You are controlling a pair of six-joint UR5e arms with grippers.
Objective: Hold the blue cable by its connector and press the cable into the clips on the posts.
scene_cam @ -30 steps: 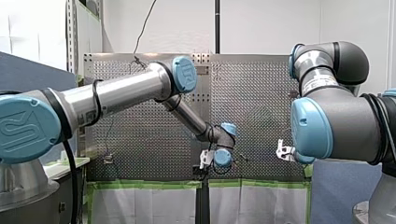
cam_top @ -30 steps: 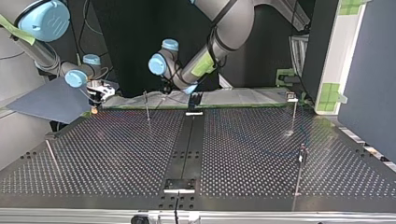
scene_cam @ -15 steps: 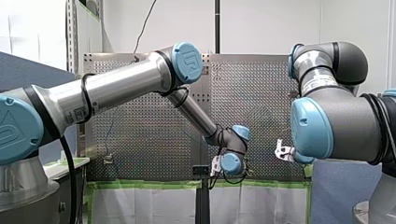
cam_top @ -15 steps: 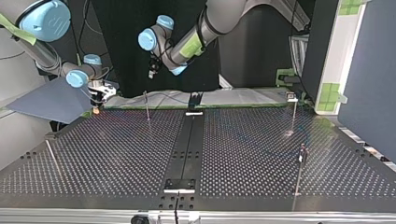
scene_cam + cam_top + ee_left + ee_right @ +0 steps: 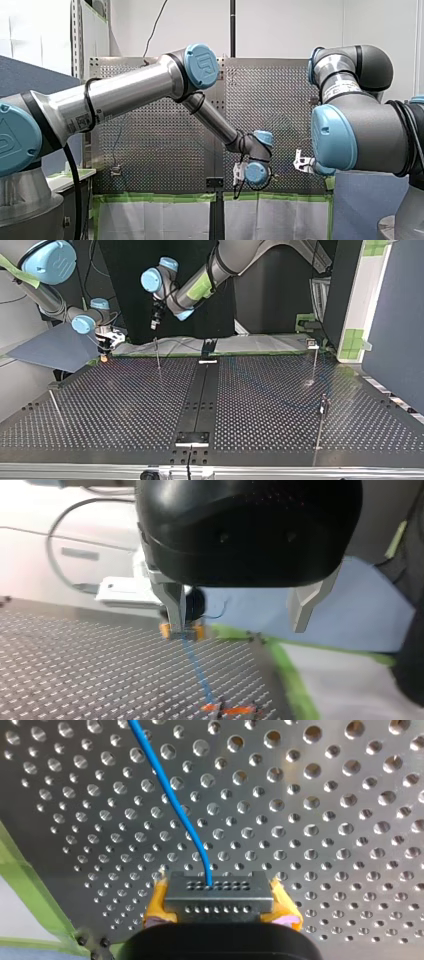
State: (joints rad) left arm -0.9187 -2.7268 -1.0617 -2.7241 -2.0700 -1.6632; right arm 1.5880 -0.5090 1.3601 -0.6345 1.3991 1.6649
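Top view: left pincer (image 5: 154, 325), spread, is raised from the worktop (image 5: 125, 405) edge and carried toward right pincer (image 5: 103, 351), where connector (image 5: 218, 897) is pinched between yellow pads (image 5: 155, 907); blue cable (image 5: 170, 795) is trailed, pressing judged next.

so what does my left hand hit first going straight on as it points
Likely the orange-tipped clip post on the perforated metal table; my open left hand points there, nothing nearer between. Depth is unclear.
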